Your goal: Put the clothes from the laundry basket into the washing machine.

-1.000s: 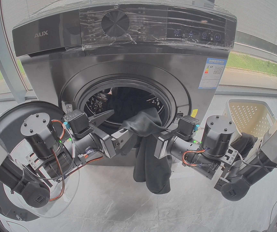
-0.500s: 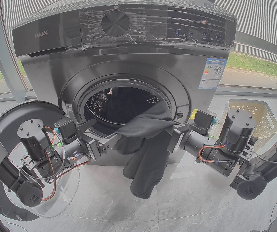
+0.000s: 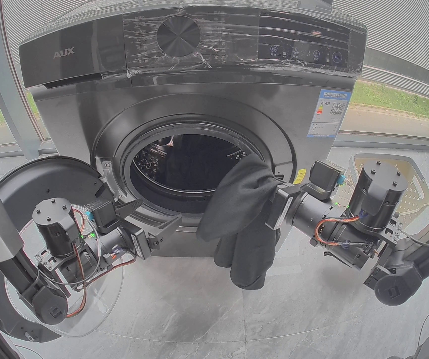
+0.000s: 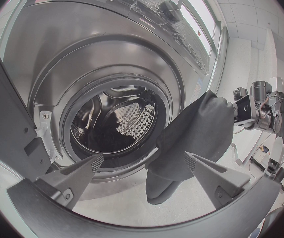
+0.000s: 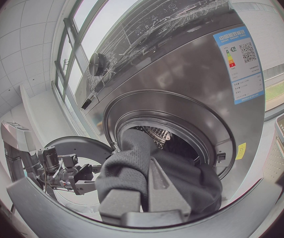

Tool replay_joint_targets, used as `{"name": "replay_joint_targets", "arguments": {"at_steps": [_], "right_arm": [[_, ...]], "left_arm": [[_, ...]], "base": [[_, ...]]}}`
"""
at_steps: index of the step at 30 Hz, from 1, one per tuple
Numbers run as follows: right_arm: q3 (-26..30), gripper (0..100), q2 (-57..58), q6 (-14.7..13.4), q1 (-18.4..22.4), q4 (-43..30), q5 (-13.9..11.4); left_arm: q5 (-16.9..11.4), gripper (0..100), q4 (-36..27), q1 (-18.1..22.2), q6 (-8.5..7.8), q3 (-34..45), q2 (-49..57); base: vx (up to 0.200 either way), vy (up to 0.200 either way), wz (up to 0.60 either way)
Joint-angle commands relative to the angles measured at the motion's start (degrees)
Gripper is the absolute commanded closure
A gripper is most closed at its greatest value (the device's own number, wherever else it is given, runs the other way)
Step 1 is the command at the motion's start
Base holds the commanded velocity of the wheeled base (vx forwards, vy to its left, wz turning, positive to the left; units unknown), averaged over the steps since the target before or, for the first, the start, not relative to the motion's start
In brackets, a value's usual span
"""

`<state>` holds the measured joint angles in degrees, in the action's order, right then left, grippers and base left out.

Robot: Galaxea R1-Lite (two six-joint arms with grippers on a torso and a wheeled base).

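Grey floor (image 3: 174,305); right gripper (image 5: 143,182) clamps dark garment (image 3: 239,200) at the drum mouth's (image 3: 184,170) four o'clock, left gripper (image 3: 159,212) spread, empty; lift dangling tail inward.

The dark grey washing machine (image 3: 74,120) looks like smooth, shiny metal, with crinkly clear plastic film (image 3: 234,41) on it. The black cloth garment (image 3: 239,200) is soft and dull (tiny holes up close).
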<state>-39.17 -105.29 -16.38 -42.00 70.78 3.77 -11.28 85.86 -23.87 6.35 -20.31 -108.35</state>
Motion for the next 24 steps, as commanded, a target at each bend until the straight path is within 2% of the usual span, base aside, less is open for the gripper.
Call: {"name": "replay_joint_targets", "arguments": {"at_steps": [1, 5, 11, 24], "right_arm": [[-1.26, 100, 0.0, -0.14, -0.1, -0.38, 0.54], [-2.32, 100, -0.53, -0.23, -0.1, -1.34, 2.39], [-2.4, 100, -1.5, -0.23, -0.89, -1.34, 2.56], [-2.84, 100, -0.27, -1.11, -2.65, -0.29, 1.51]], "left_arm": [[-0.06, 0, 2.56, -0.3, -0.02, 2.03, -3.01], [-0.24, 0, 3.09, -0.48, -0.64, 3.52, -3.62], [-1.38, 0, 3.09, -1.18, -1.08, 3.26, -2.66], [-1.12, 0, 3.09, -1.79, -1.25, 3.52, -5.64]], "base": [[0.0, 0.0, 0.0], [0.0, 0.0, 0.0], [0.0, 0.0, 0.0], [0.0, 0.0, 0.0]]}}
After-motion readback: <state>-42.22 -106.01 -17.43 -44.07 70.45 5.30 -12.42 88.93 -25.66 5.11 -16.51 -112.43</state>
